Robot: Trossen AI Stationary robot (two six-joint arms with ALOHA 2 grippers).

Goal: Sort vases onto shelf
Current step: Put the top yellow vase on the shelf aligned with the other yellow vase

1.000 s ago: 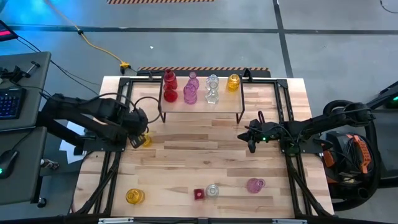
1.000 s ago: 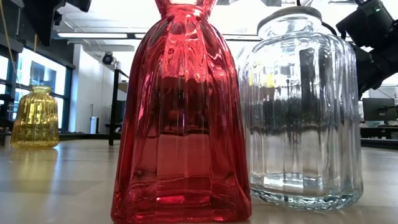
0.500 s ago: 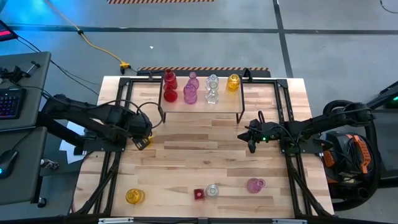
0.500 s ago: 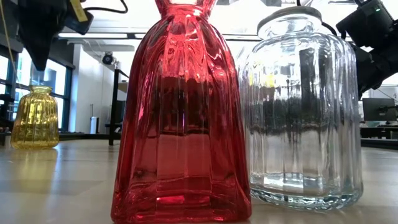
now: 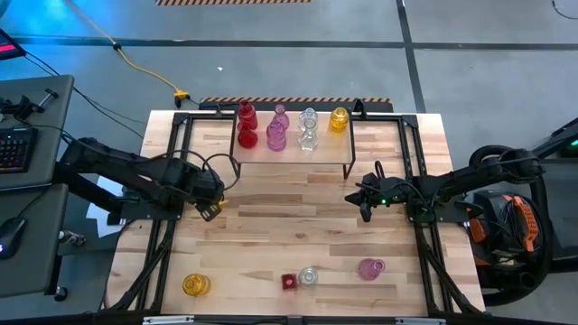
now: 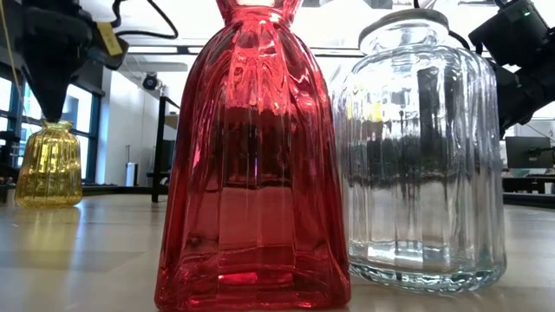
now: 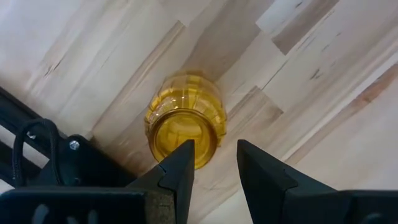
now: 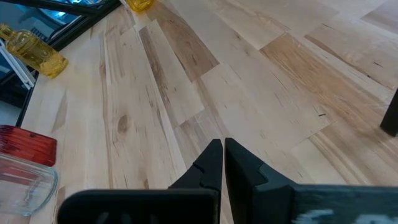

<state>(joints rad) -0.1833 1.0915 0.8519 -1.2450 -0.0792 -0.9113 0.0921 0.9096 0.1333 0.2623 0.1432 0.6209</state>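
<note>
A small yellow ribbed vase (image 7: 185,118) stands upright on its base on the table's left side. My left gripper (image 7: 214,144) hangs open right above its mouth, pointing straight down (image 6: 48,108); the vase (image 6: 49,165) sits just under the fingertips, and no touch shows. My right gripper (image 8: 221,148) rests shut and empty over the table's right half (image 5: 365,209). The shelf (image 5: 325,155) at the far middle carries red, pink, clear and yellow vases (image 5: 275,135).
Near the front edge stand a yellow vase (image 5: 195,285), a red vase (image 5: 288,282), a clear vase (image 5: 309,276) and a pink vase (image 5: 370,268). Black frame rails (image 5: 172,181) run along both table sides. Bare wood lies between the shelf and the front row.
My left gripper has come down over the yellow vase, from well above it to just over its mouth, still open. The vase has not moved.
</note>
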